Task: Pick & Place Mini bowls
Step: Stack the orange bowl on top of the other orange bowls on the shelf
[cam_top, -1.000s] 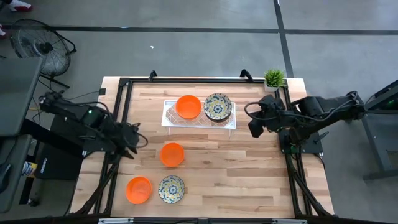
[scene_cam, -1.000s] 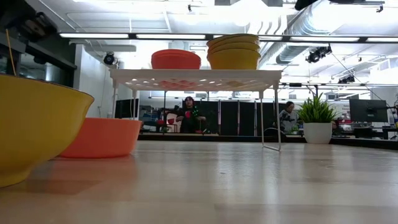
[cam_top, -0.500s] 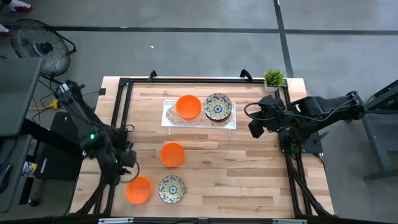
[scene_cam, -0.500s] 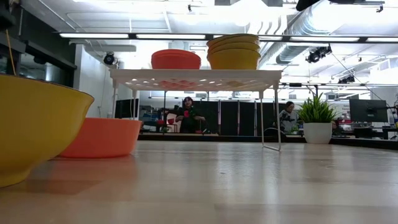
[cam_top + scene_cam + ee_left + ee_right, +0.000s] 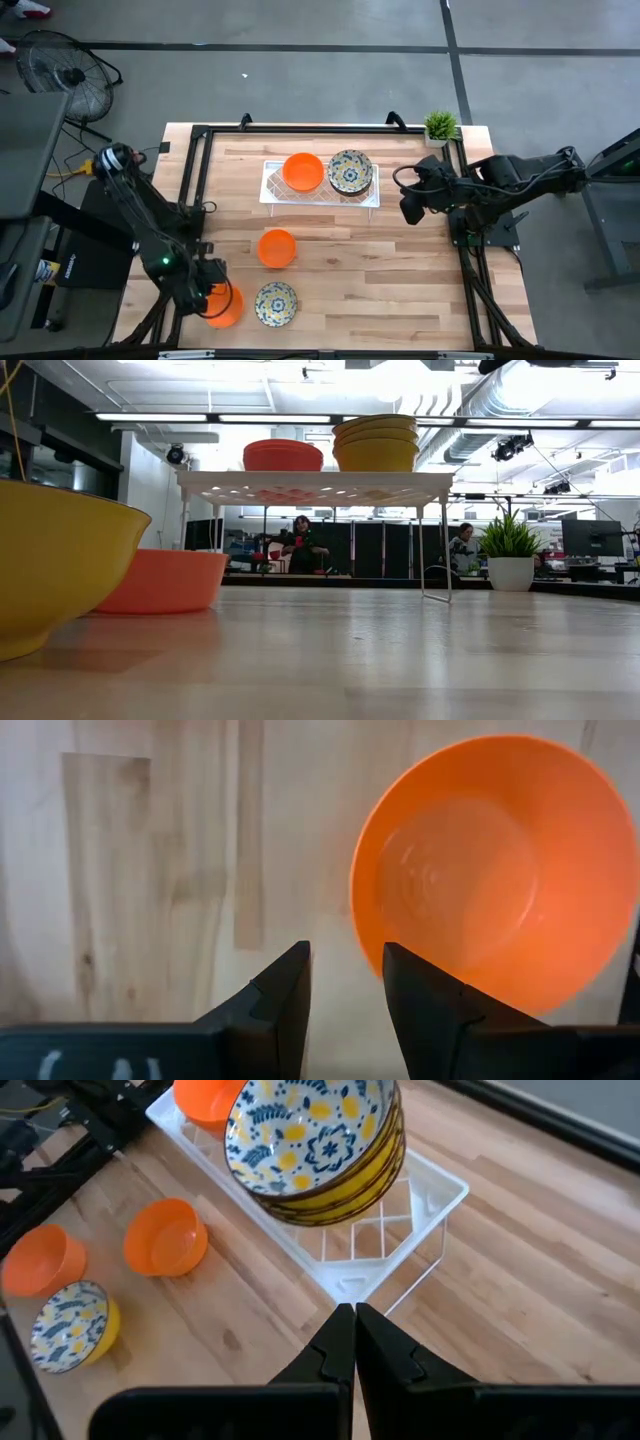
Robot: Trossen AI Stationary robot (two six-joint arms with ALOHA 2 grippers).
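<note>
The orange bowl [image 5: 225, 305] at the near left corner of the counter [image 5: 400, 270] is where things have just shifted: a second ago the left arm hung back at the counter's left edge, level with the middle bowl, and it has since swung down and in, so the left tool [image 5: 345, 982] now hovers right over this bowl's outer rim. Its fingers stand apart, with one finger [image 5: 425, 995] above the rim and the other outside it over bare wood; nothing is held yet. I judge this to be the approach to a rim grasp, so this bowl looks to be the next one lifted.

Just beside it lies a floral bowl [image 5: 276, 303], and a second loose orange bowl [image 5: 277, 248] sits near the counter's middle. Farther back, the white tray [image 5: 272, 190] carries an orange stack [image 5: 302, 171] and a floral stack [image 5: 350, 171]. The low view shows about three yellow rims in the floral stack; the orange stack's layers I cannot count surely.

So: three loose bowls on the counter, two orange and one floral, and two stacks on one tray.

The right tool [image 5: 354, 1342] waits at the counter's right side, aimed at the tray, its fingers pressed together on nothing
</note>
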